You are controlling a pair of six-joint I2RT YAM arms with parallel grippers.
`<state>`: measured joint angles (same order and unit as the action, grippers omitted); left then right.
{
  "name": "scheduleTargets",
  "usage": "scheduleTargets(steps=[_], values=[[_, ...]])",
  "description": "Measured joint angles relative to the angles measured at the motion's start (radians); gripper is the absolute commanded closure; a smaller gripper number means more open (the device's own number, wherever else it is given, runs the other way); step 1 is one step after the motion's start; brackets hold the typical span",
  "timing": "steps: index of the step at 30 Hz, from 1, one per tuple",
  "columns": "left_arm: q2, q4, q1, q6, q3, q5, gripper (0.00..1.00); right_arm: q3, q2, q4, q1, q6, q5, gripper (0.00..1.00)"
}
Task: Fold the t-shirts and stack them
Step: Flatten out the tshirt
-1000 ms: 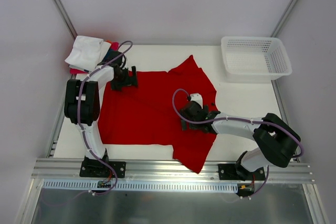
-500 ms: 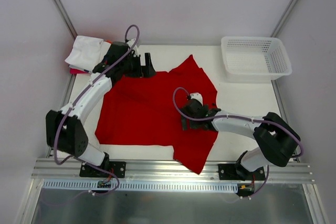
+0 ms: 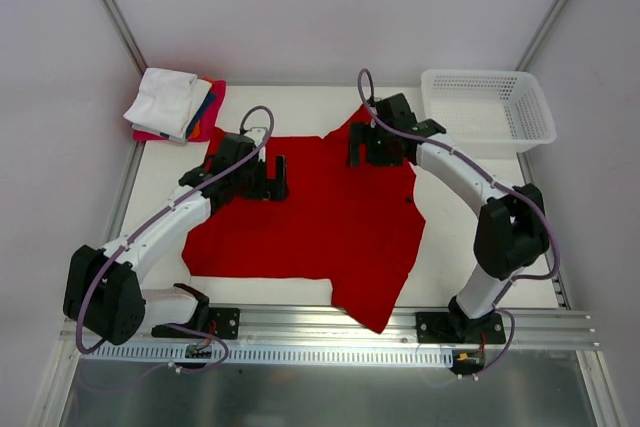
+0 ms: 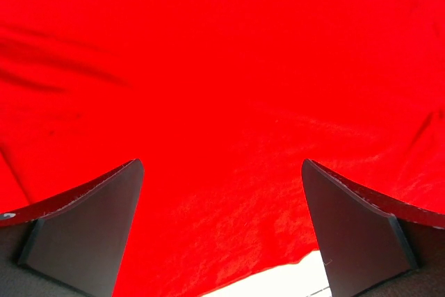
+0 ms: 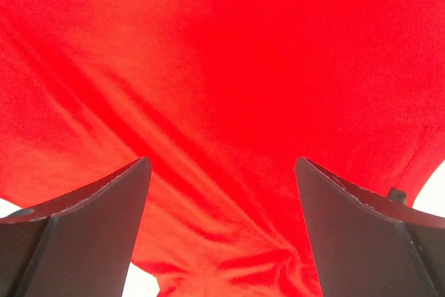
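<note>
Overhead, a red t-shirt lies spread mid-tabletop, folded shirts stacked at the far left corner; overhead and wrist views show the left end effector and right end effector spread apart over the cloth.

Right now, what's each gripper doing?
Left gripper: open, empty, over the shirt.
Right gripper: open, empty, over the shirt.
</note>
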<state>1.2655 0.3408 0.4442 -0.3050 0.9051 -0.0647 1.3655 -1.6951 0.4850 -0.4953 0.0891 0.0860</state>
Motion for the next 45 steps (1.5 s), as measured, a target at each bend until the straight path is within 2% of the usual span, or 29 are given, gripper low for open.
scheduleTargets(steps=[5, 9, 12, 13, 15, 16, 17, 18, 24, 34, 45], values=[[-0.043, -0.022, 0.0, 0.0, -0.001, 0.019, 0.01, 0.199, -0.088, 0.107, 0.0, -0.05, 0.04, 0.11], [-0.055, -0.029, 0.0, -0.006, -0.006, 0.023, 0.01, 0.247, -0.151, 0.14, 0.009, -0.081, 0.057, 0.12], [-0.072, -0.032, 0.0, -0.023, -0.027, 0.024, 0.01, 0.247, -0.215, 0.148, 0.024, -0.096, 0.074, 0.27], [-0.082, -0.032, 0.0, -0.028, -0.036, 0.025, 0.01, 0.248, -0.243, 0.147, 0.033, -0.1, 0.089, 0.47], [-0.098, -0.034, 0.0, -0.037, -0.051, 0.027, 0.01, 0.252, -0.301, 0.141, 0.056, -0.107, 0.124, 0.62], [-0.103, -0.034, 0.0, -0.043, -0.056, 0.03, 0.01, 0.252, -0.332, 0.131, 0.071, -0.103, 0.147, 0.76], [-0.106, -0.037, 0.0, -0.047, -0.06, 0.032, 0.01, 0.252, -0.357, 0.12, 0.086, -0.103, 0.168, 0.85], [-0.108, -0.043, 0.0, -0.05, -0.065, 0.034, 0.01, 0.254, -0.386, 0.109, 0.102, -0.1, 0.19, 0.99], [-0.109, -0.067, 0.0, -0.056, -0.09, 0.044, 0.01, 0.372, -0.513, 0.087, 0.163, -0.074, 0.286, 0.99], [-0.118, -0.093, 0.002, -0.072, -0.14, 0.044, 0.01, 0.598, -0.636, 0.063, 0.188, -0.064, 0.368, 1.0], [-0.204, -0.103, 0.015, -0.082, -0.151, 0.047, 0.01, 0.615, -0.724, 0.051, 0.269, -0.023, 0.423, 0.99]])
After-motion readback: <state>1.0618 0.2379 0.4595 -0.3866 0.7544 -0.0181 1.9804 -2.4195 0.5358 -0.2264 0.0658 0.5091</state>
